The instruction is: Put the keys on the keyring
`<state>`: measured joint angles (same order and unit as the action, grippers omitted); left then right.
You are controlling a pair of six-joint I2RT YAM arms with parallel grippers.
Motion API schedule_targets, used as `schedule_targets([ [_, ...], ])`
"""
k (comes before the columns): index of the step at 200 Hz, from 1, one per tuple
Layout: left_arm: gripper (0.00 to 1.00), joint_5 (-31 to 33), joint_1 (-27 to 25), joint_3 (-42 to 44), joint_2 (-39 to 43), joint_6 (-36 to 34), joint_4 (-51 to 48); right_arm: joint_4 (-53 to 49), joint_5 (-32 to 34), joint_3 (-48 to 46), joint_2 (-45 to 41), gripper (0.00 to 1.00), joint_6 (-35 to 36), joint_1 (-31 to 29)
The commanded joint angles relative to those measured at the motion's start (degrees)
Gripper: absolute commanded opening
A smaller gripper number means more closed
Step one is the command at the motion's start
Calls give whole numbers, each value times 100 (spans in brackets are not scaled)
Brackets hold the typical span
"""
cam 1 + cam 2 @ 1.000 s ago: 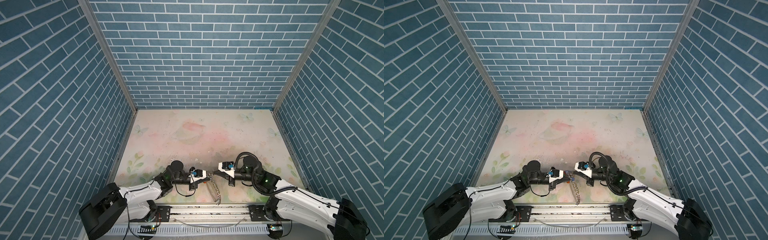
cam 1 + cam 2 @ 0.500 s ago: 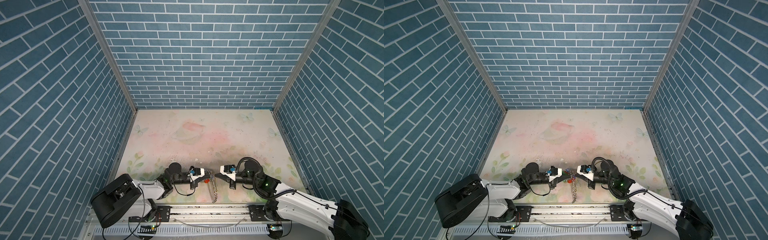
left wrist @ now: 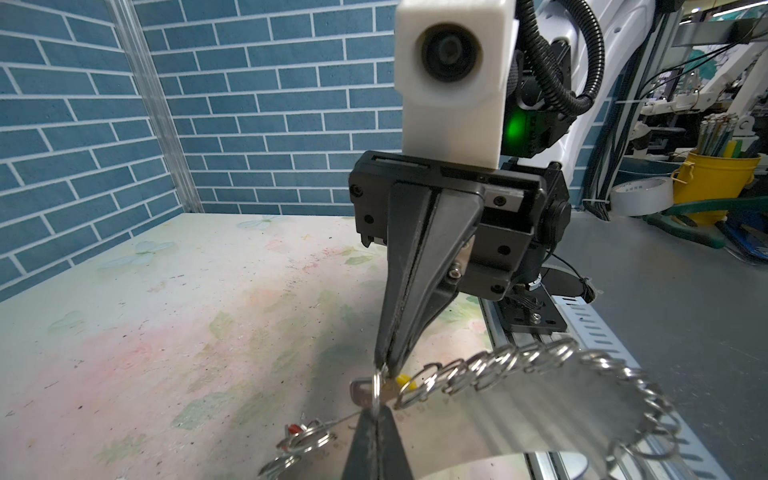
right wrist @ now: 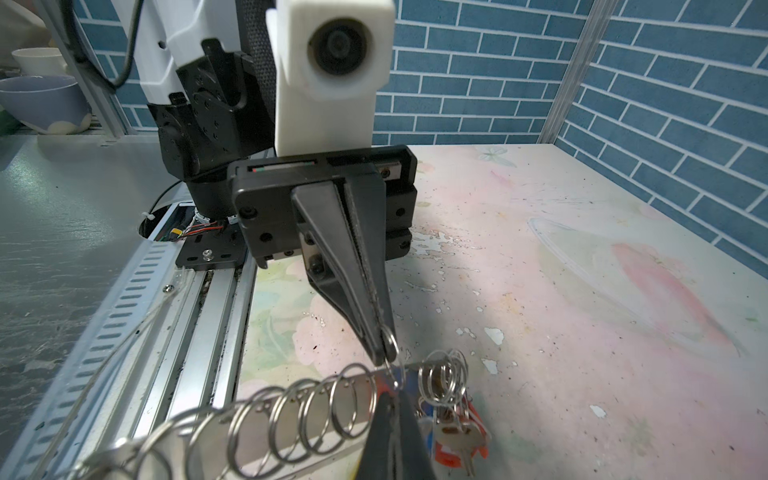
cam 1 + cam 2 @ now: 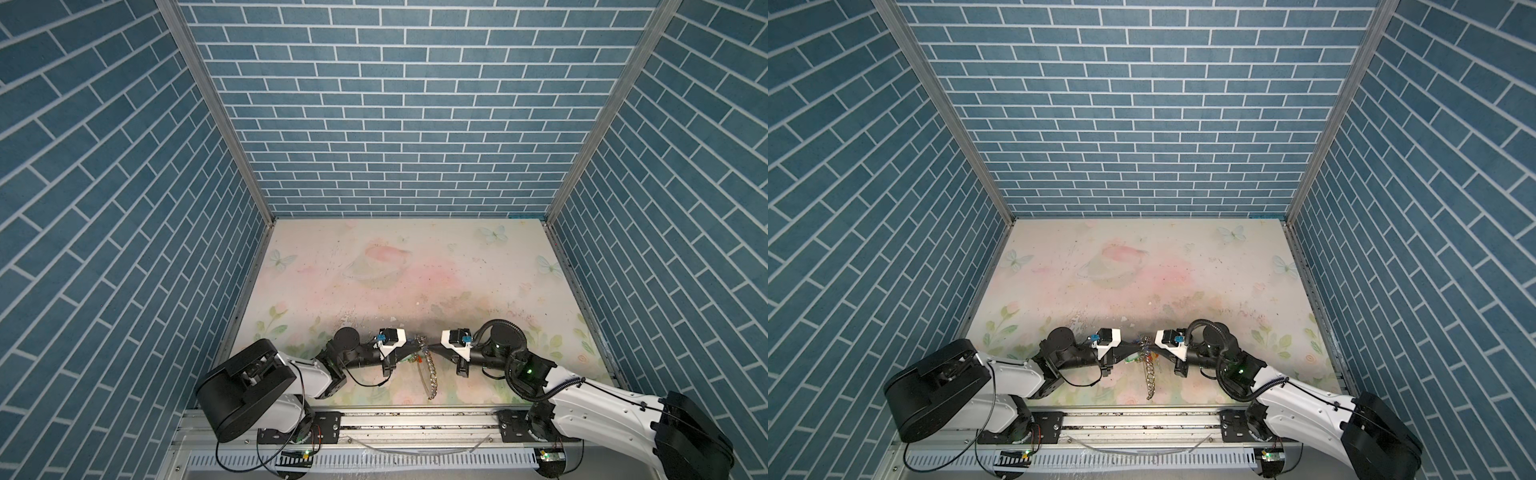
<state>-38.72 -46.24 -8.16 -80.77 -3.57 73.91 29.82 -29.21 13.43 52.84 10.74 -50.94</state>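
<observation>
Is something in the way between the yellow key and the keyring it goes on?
Nothing visible is. The yellow-tagged key sits at the rim of the keyring, beside the wire ring pinched by the left gripper and right gripper.

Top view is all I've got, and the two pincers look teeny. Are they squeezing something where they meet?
Observer: Yes. The left wrist view shows the right gripper shut on a small silver wire ring.
Operator: And the other pincer?
Observer: In the right wrist view the left gripper is shut on what looks like that same ring.
Operator: Where's the yellow key?
Observer: Its yellow plastic tag peeks out right behind the ring, beside the flat grey metal plate strung with rings.
</observation>
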Motion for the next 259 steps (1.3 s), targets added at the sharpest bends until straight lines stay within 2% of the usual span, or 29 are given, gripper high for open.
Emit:
schedule_targets([
  [1, 0, 62, 36, 33, -11, 8, 667, 407, -109, -84, -80, 0, -24, 16],
  [43, 0, 36, 45, 27, -4, -77, 469, -83, -170, -19, -465, 0, 131, 16],
  [83, 0, -229, 37, -156, 320, -361, -516, -811, -369, 304, -585, 0, 395, 14],
  [134, 0, -733, 21, -398, 448, -407, -1226, -1033, -511, 594, -356, 0, 513, 20],
  [173, 0, -755, 18, -506, 510, -543, -1659, -1114, -536, 658, -386, 0, 495, 16],
  [259, 0, -988, 18, -607, 337, -512, -1688, -1225, -524, 784, -226, 0, 565, 22],
])
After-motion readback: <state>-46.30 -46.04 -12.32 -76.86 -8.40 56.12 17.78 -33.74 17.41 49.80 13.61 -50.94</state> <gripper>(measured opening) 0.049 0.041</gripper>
